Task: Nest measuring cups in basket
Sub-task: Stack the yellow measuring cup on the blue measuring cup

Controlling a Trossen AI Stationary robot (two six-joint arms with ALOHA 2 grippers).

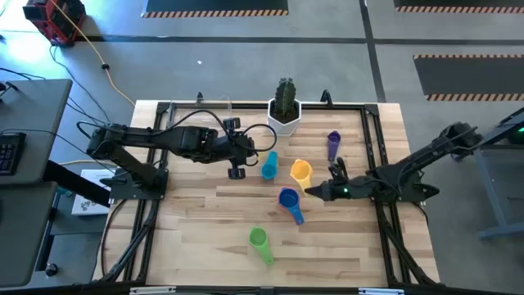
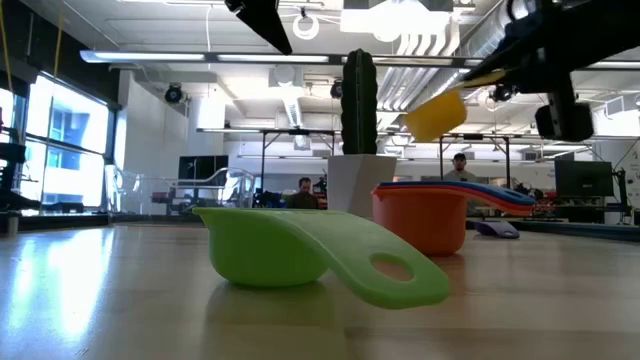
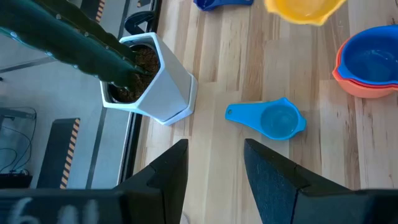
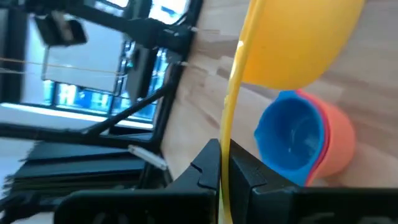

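- Yellow cup held by its handle in the right gripper, fingers pinched tight on it; lifted clear of the table, near its middle.
- Just below it: a stack, blue cup nested in red in orange.
- Step in hand, as judged: adding yellow to that stack. Next move calls for centring its bowl over the blue one, then lowering.
- Left gripper part open, empty, hovering toward the far edge by the light blue cup and cactus pot.
- Green cup lies near the front edge, purple cup toward the far right corner.
- Basket cannot be made out.
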